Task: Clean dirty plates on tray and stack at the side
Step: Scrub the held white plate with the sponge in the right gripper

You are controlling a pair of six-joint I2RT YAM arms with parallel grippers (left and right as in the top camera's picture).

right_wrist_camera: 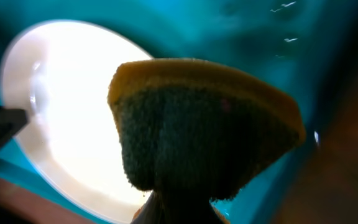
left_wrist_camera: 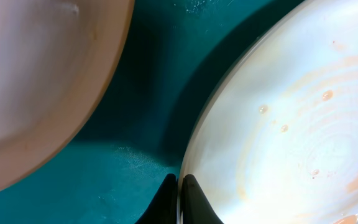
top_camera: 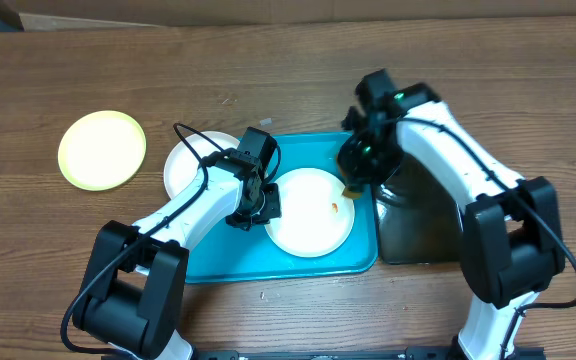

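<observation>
**Left end effector pinches the dirty plate's rim while the right carries a sponge over the tray**

The turquoise tray (top_camera: 218,265) lies in the middle of the wooden table (top_camera: 268,70). A white plate (top_camera: 310,212) sits inside it, toward the right half. It carries a small orange fleck (top_camera: 336,207). The left wrist view shows more pale orange smears (left_wrist_camera: 328,94) streaked across its face.

The left end effector (top_camera: 255,205) is at this plate's left edge. Its fingers are pressed together on the rim, which runs between the two tips (left_wrist_camera: 180,193).

The right end effector (top_camera: 353,183) hangs over the tray's right rear part, beside the same plate's far-right edge. Its fingers are clamped on a sponge (right_wrist_camera: 204,124) with a yellow body and a dark green scouring face. Whether the sponge touches the plate cannot be told.

A second white plate (top_camera: 190,165) lies at the tray's far-left corner, partly hidden by the left arm. It does not sit wholly inside the rim.

The yellow-green plate (top_camera: 102,150) rests on the bare table, well left of the tray.

A black tub (top_camera: 418,235) stands just beside the tray's right rim, under the right arm.
</observation>
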